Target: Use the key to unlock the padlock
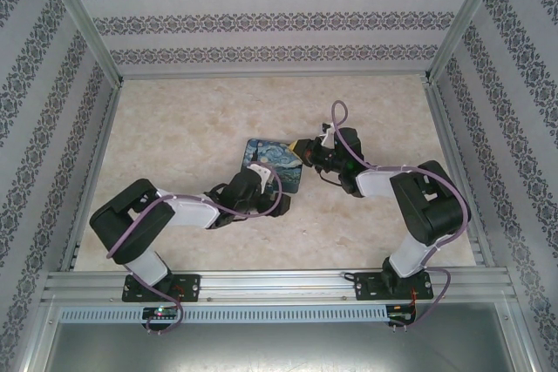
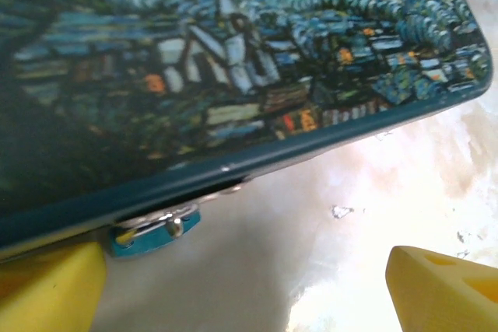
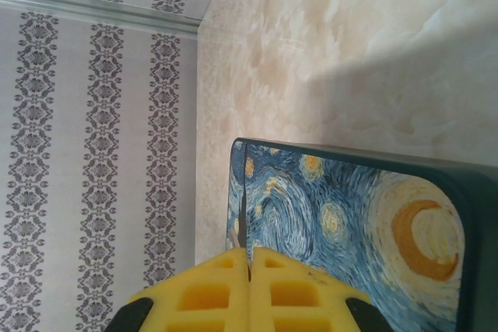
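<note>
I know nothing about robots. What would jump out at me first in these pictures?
First, the painted starry-night tin in the middle of the marble table, with both black arms bent in toward it. At its edge in the left wrist view sits a tiny blue padlock, near the spread yellow left fingers. The right fingers are pressed together in front of a thin dark sliver, the cypress painted on the lid.

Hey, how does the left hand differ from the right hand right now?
The left hand is open, fingers spread wide; the right hand is shut, in front of a slim dark sliver that is the cypress painted on the lid. The left hand faces the starry-night tin at the edge where the blue padlock peeks out; the right hand faces its painted moon-and-stars lid. Both have yellow fingers and sit close to the tin.
</note>
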### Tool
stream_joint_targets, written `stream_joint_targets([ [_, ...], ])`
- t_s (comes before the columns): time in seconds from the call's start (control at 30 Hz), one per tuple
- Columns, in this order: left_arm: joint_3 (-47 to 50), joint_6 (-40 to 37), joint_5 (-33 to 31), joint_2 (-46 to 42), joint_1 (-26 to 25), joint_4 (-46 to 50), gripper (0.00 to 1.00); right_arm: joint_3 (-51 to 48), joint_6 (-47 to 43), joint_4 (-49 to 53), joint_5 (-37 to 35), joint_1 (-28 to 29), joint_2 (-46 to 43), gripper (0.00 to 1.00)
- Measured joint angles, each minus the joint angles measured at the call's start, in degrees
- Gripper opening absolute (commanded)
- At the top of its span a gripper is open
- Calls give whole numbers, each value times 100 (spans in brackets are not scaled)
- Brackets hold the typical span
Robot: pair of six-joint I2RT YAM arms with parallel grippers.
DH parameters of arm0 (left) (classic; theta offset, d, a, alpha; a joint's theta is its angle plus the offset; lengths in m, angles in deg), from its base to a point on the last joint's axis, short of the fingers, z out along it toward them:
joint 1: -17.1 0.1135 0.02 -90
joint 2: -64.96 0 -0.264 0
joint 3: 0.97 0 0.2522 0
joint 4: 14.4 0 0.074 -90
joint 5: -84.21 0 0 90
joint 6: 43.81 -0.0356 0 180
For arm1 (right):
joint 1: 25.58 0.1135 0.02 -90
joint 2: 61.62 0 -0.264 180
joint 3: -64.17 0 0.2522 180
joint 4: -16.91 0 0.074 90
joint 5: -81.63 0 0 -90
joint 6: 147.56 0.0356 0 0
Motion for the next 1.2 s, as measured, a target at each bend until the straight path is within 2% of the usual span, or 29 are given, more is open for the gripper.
stream_joint_targets([
  [0.43,-96,188,234,175,0,-529,92,20,0,-46,0,-74,146,0],
  [0.8,-153,260,-52,498,-35,-826,92,20,0,-68,2,-74,203,0],
  [1.0,-223,356,-39,638,-33,-1016,86,20,0,-76,4,-103,203,0],
  [1.2,-223,898,179,656,-26,-1368,83,20,0,-92,2,-149,271,0],
])
